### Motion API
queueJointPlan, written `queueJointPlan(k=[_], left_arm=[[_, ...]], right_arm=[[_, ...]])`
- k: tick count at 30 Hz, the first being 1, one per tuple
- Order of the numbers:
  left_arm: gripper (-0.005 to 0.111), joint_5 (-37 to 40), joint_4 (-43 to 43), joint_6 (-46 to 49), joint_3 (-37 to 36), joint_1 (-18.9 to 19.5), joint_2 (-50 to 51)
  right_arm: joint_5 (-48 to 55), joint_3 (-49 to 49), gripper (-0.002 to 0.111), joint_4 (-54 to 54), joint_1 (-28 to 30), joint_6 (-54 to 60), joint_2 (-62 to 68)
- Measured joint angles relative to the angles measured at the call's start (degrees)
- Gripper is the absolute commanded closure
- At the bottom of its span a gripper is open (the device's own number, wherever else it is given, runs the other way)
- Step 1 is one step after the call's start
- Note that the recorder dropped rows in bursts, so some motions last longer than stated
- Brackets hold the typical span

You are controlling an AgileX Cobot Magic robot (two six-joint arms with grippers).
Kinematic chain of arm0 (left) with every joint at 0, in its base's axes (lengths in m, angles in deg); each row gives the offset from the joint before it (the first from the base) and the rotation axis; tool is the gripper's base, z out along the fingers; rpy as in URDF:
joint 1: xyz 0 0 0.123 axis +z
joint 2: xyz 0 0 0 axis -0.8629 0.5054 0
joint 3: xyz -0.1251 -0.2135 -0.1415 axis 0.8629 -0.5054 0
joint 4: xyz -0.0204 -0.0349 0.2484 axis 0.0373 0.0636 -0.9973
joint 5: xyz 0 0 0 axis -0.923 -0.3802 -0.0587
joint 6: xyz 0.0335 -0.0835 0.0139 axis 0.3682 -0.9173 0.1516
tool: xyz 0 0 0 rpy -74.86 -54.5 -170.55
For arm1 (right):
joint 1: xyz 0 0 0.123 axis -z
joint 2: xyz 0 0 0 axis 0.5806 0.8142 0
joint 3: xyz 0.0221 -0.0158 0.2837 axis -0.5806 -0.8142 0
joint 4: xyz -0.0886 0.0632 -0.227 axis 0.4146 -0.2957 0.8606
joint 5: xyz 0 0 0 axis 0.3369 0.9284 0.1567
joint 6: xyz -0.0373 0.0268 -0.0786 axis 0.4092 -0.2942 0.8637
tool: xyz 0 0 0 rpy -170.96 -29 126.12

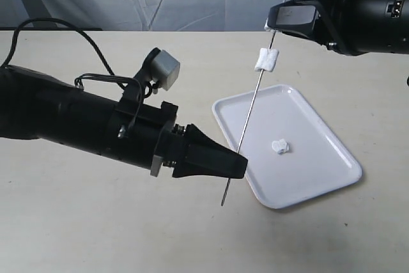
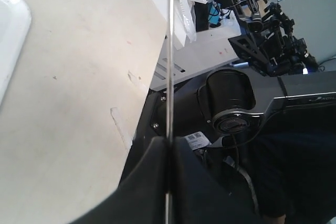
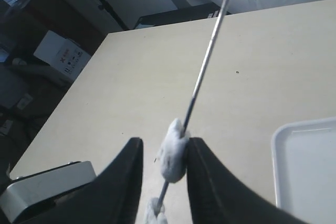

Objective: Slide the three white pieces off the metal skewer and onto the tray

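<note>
- Exterior: left gripper (image 1: 239, 163) is pressed shut on the metal skewer (image 1: 249, 116) near its low end, with the tip poking past over the table (image 1: 96, 222). The rod's long axis climbs steeply to the right gripper (image 1: 273, 25). The upper white piece (image 1: 268, 27) is at its tips and the lower white piece (image 1: 265, 60) just below. The third white piece (image 1: 279, 146) lies on the tray (image 1: 332, 158).
- Left wrist: the fingers are closed on the rod (image 2: 169, 51). Tray corner (image 2: 10, 30) is off to one side.
- Right wrist: the jaws are part-spread, straddling the upper piece (image 3: 173, 158), with a gap on one side. The right arm is nearer both pieces, so the push likely runs along the rod.
</note>
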Motion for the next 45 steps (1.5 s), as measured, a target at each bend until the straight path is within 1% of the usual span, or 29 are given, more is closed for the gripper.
queueJointPlan(k=[5, 7, 11, 13, 26, 37, 41, 45], left_arm=[[0.107, -0.25, 0.02, 0.00, 0.24, 0.00, 0.13], [0.107, -0.47, -0.08, 0.00, 0.24, 0.00, 0.13], [0.107, -0.74, -0.30, 0.12, 0.24, 0.00, 0.13], [0.107, -0.85, -0.30, 0.24, 0.24, 0.00, 0.13], [0.107, -1.31, -0.30, 0.24, 0.32, 0.00, 0.13], [0.107, -1.63, -1.91, -0.63, 0.54, 0.00, 0.13], [0.107, -1.76, -1.63, -0.63, -0.62, 0.00, 0.13], [0.107, -2.75, -3.10, -0.52, -2.56, -1.72, 0.13]], right_arm=[[0.12, 0.00, 0.079, 0.00, 0.00, 0.00, 0.00], [0.12, 0.00, 0.082, 0.00, 0.00, 0.00, 0.00], [0.12, 0.00, 0.102, 0.00, 0.00, 0.00, 0.00], [0.12, 0.00, 0.109, 0.00, 0.00, 0.00, 0.00], [-1.01, 0.00, 0.109, 0.00, 0.00, 0.00, 0.00], [-2.53, -0.10, 0.109, 0.48, 0.00, 0.00, 0.00], [-2.78, -0.10, 0.109, 0.86, 0.00, 0.00, 0.00], [-5.03, -0.10, 0.109, 0.85, 0.00, 0.00, 0.00]])
